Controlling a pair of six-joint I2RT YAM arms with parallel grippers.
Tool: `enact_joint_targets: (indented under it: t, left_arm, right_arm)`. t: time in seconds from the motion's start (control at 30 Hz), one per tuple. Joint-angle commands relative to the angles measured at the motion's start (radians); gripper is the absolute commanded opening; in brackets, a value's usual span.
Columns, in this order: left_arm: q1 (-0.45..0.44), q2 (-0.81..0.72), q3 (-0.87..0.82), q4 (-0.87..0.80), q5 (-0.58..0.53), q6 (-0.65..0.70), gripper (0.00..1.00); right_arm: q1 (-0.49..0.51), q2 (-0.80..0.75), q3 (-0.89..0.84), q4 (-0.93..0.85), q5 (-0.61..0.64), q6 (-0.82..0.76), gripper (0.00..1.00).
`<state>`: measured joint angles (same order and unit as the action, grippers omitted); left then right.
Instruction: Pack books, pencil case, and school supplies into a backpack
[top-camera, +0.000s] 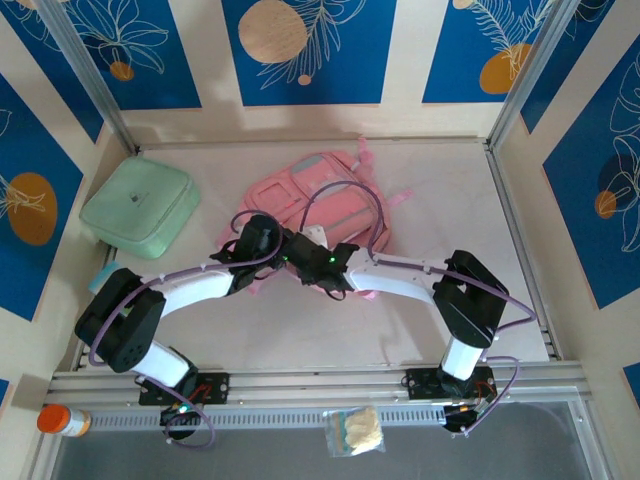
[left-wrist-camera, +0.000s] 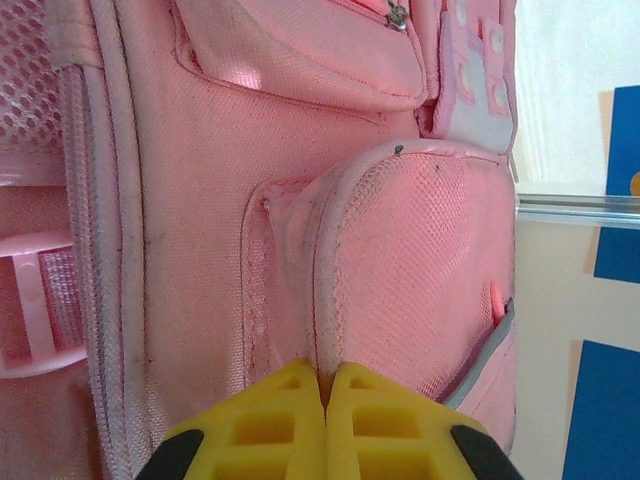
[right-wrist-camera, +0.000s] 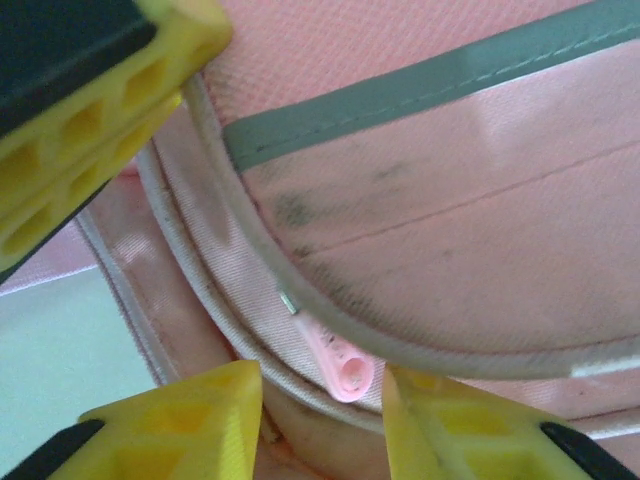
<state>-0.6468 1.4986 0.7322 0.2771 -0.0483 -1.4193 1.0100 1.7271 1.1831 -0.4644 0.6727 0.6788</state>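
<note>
so the large pink fabric backpack (top-camera: 330, 190) is lying flat in the middle of the pale wooden worktop (top-camera: 300, 340), front pockets up, with both arms reaching in over its near edge. the left hand (left-wrist-camera: 325, 380) has its yellow fingers pressed together on the white piping rim (left-wrist-camera: 325, 300) of one front pocket, pinching that ridge of fabric. the right hand (right-wrist-camera: 320, 380) is the one that matters: its two yellow fingers are apart, and the small pink zip pull tab (right-wrist-camera: 338, 358) sits right in the gap between them, touched by neither pad as far as i can see. the tab's long axis runs slantwise along the curved zip track, its rounded free end pointing back toward the hand, so it's more or less end-on to the fingers rather than lying across them. the yellow block at the top left of the right wrist view is, i think, the left hand's fingers, which would put both hands just beside each other on the same rim, but the angle's too tight to be sure. my read: the right hand is nearer the pull, so it should close square on the tab and drag along the zip curve while the left holds the fabric taut. close a bit off and it'll catch piping instead.
</note>
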Motion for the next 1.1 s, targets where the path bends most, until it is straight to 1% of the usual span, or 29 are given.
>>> enact_joint_targets:
  t: [0.0,0.1,0.23,0.4,0.47,0.53,0.57,0.7,0.8,0.83,0.93,1.07]
  left_arm:
    - [-0.013,-0.042,0.033,0.006,-0.005,0.023,0.0]
    - [-0.013,-0.046,0.035,0.004,-0.009,0.024,0.0]
    - [-0.013,-0.046,0.036,0.004,-0.01,0.026,0.0]
    - [-0.014,-0.04,0.033,0.009,-0.002,0.022,0.0]
    - [-0.013,-0.041,0.031,0.009,-0.005,0.022,0.0]
    - [-0.013,-0.041,0.033,0.007,-0.007,0.026,0.0]
    - [-0.014,-0.04,0.035,0.007,-0.006,0.026,0.0]
    - [-0.013,-0.034,0.038,0.01,-0.002,0.025,0.0]
    - [-0.011,-0.04,0.039,-0.01,-0.014,0.035,0.0]
    - [-0.008,-0.042,0.042,-0.02,-0.02,0.045,0.0]
    - [0.011,-0.052,0.052,-0.086,-0.031,0.073,0.0]
    - [0.017,-0.066,0.061,-0.138,-0.057,0.113,0.0]
  right_arm:
    - [-0.007,0.033,0.051,0.002,-0.001,-0.021,0.4]
    - [-0.018,0.068,0.082,-0.008,-0.003,-0.01,0.36]
    - [-0.032,0.1,0.117,-0.066,0.069,0.057,0.3]
    - [-0.039,0.113,0.149,-0.11,0.124,0.109,0.2]
    - [-0.041,0.113,0.139,-0.078,0.105,0.08,0.18]
    - [-0.031,0.101,0.109,0.018,0.064,-0.004,0.18]
    - [-0.023,0.098,0.101,0.038,0.07,-0.024,0.16]
    - [-0.027,0.101,0.11,0.012,0.08,-0.027,0.09]
    - [-0.027,0.074,0.096,-0.037,0.09,0.014,0.01]
    - [-0.029,0.055,0.083,-0.052,0.088,0.043,0.0]
    - [-0.061,-0.013,0.03,-0.109,0.056,0.157,0.0]
    - [-0.1,-0.075,-0.031,-0.158,0.031,0.214,0.0]
